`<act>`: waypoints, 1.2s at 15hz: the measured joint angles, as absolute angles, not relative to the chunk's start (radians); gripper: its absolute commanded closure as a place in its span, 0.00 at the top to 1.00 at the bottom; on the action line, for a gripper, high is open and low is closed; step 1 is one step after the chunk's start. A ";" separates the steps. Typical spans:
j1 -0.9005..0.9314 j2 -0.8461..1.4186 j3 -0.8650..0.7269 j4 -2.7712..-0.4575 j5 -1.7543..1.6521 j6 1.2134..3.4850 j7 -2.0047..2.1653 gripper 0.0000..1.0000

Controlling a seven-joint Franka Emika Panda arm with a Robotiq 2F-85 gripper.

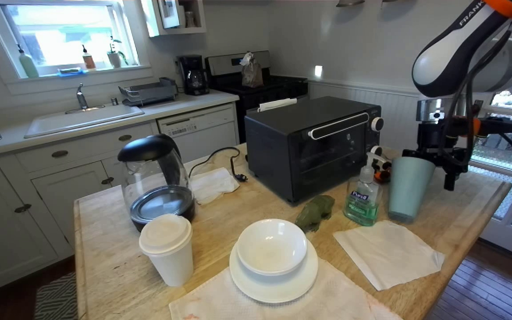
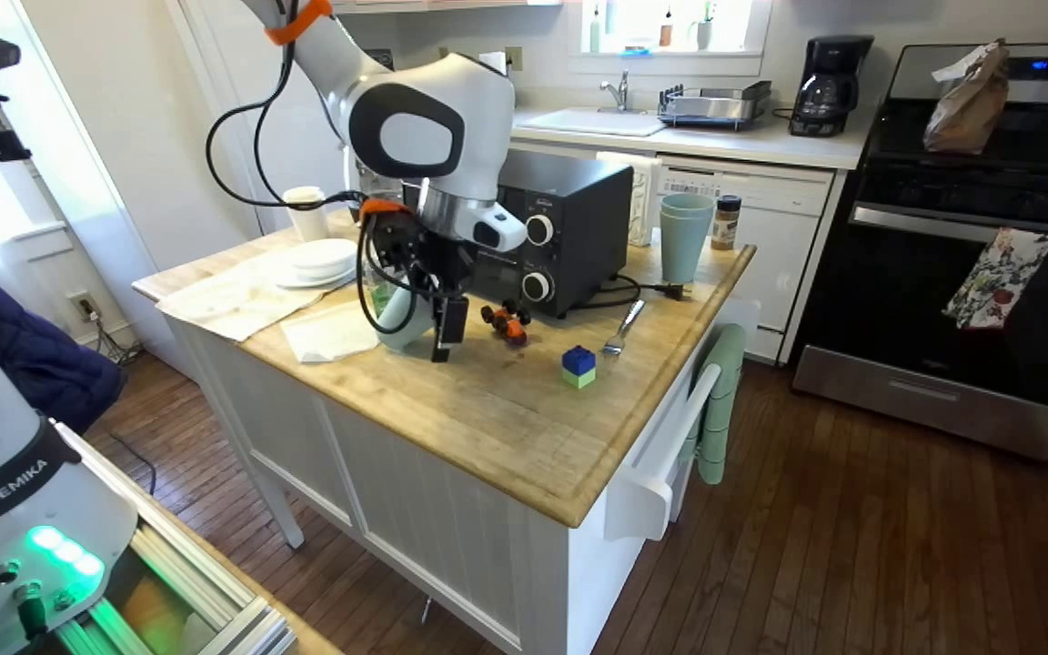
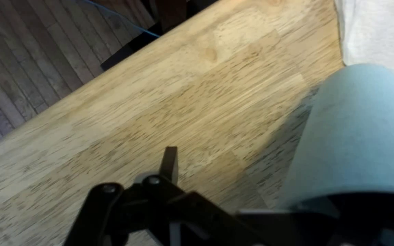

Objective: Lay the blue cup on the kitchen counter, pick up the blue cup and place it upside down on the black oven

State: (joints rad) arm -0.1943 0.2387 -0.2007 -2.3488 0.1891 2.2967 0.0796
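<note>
The blue cup [image 1: 409, 191] leans tilted at the edge side of the wooden kitchen counter [image 1: 220, 233]; it also shows in an exterior view [image 2: 406, 323] and large at the right of the wrist view [image 3: 361, 136]. My gripper [image 1: 436, 169] is at the cup's mouth. In the wrist view the gripper [image 3: 226, 194] is open: one finger stands outside the cup, with a gap to its wall. The other finger is dark and partly hidden, seemingly at or inside the cup's mouth. The black oven [image 1: 269, 155] stands on the counter beside the gripper, also in an exterior view [image 2: 579, 205].
A sanitizer bottle [image 1: 362, 202] stands close beside the cup, with a napkin [image 1: 394, 253] in front. A green figure [image 1: 316, 213], bowl [image 1: 274, 246], white cup [image 1: 167, 253] and kettle [image 1: 158, 195] stand farther off. An orange toy [image 2: 508, 323] and stacked pale blue cups [image 2: 684, 241] lie beyond.
</note>
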 measured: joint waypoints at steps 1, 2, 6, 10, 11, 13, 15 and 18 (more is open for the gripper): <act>-0.199 0.245 -0.200 -2.349 0.222 2.302 0.078 1.00; -0.206 0.251 -0.200 -2.349 0.248 2.310 0.078 1.00; -0.231 0.259 -0.208 -2.348 0.275 2.323 0.086 1.00; -0.243 0.258 -0.215 -2.338 0.322 2.309 0.134 1.00; -0.246 0.258 -0.215 -2.333 0.347 2.285 0.148 1.00; -0.254 0.258 -0.216 -2.319 0.394 2.221 0.172 1.00; -0.264 0.261 -0.225 -2.311 0.412 2.198 0.204 1.00; -0.280 0.264 -0.248 -2.304 0.412 2.189 0.236 1.00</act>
